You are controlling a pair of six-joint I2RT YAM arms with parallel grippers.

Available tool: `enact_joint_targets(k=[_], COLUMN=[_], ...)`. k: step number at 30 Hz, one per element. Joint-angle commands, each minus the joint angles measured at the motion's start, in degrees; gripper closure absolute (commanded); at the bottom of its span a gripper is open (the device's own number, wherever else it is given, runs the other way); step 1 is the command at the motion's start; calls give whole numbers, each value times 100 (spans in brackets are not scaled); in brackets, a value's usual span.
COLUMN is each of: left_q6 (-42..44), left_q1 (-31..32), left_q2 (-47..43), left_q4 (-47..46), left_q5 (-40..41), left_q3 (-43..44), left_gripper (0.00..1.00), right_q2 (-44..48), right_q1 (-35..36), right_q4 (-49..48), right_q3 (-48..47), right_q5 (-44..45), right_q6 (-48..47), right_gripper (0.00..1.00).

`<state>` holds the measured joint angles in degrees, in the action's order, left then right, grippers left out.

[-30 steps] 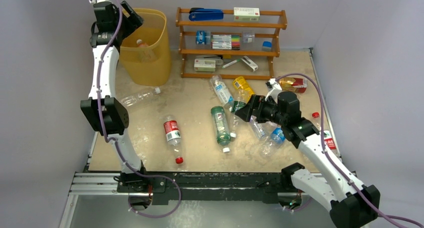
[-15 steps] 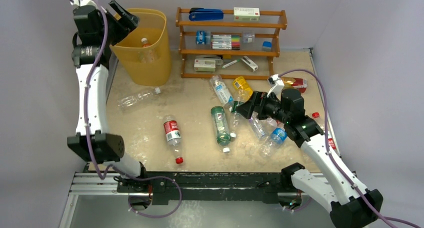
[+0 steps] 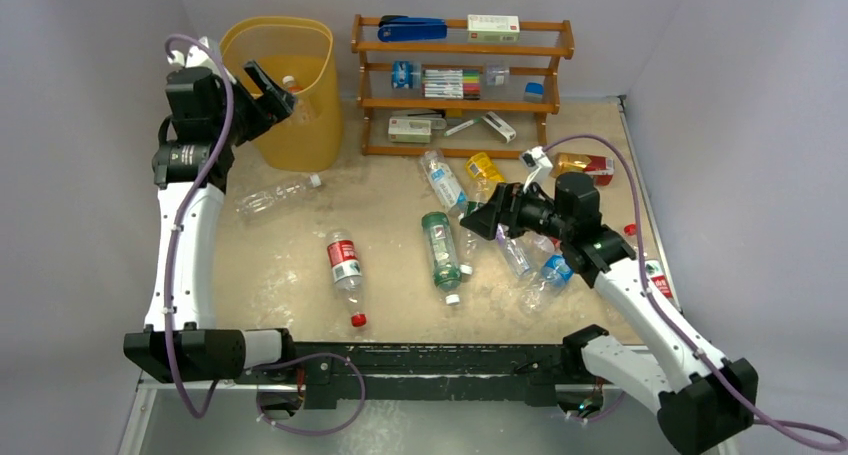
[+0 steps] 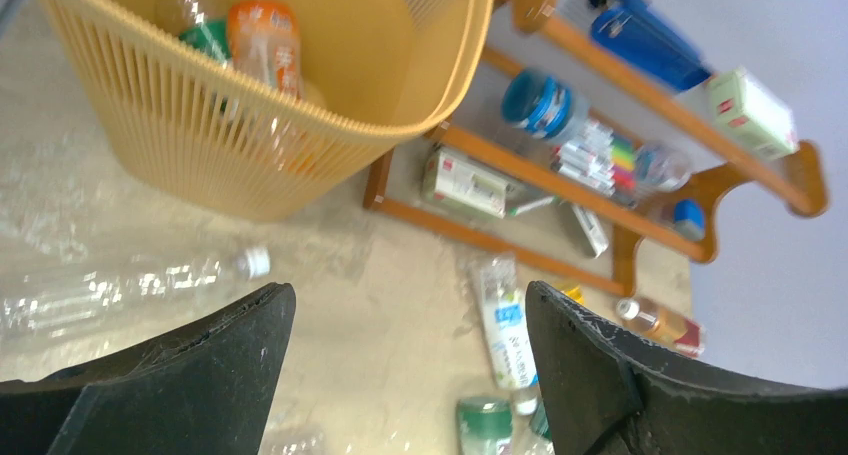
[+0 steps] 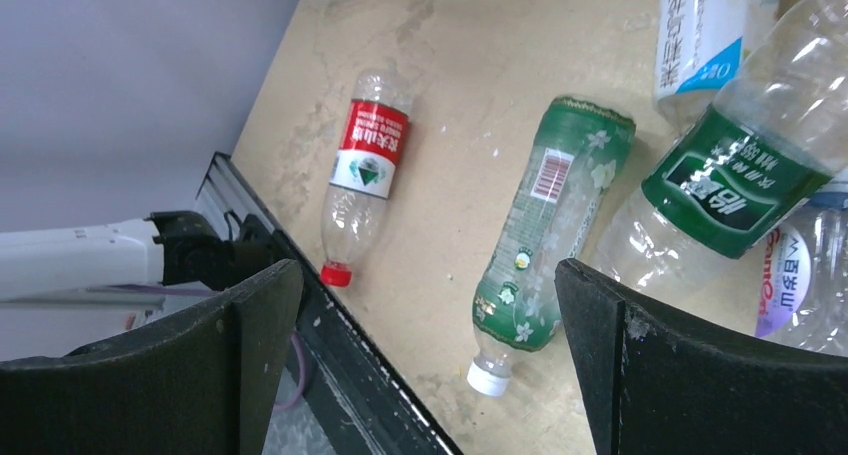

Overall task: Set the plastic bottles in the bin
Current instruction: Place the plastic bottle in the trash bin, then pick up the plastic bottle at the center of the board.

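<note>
Plastic bottles: at least 2 inside bin, upper left, rest loose on table, centre; left tool wide, empty, beside bin; right tool wide above cluster, seemingly for a pick.

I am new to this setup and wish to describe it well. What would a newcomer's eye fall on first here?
The tall yellow-orange bin at the far left stands out first, with an orange bottle already inside. Next come the plastic bottles strewn across the middle and right of the table, and the wooden shelf rack of small supplies at the back.
</note>
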<state>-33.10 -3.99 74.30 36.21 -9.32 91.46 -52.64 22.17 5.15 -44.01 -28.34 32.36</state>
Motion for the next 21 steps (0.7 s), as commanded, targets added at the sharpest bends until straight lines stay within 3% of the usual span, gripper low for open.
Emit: enact_joint_targets(k=[1, 21], left_q6=[147, -28], left_q1=[12, 635], left_q2=[-171, 232], left_q4=[-185, -1086], left_q5=[106, 477], left_q3=[-613, -2171], left_gripper=[15, 13], right_q2=[-344, -869], right_q1=[23, 24], right_q4=[-446, -758], right_q3=[175, 447], right_q5=[-473, -502], right_q6=[-176, -158], right_gripper=[0, 0])
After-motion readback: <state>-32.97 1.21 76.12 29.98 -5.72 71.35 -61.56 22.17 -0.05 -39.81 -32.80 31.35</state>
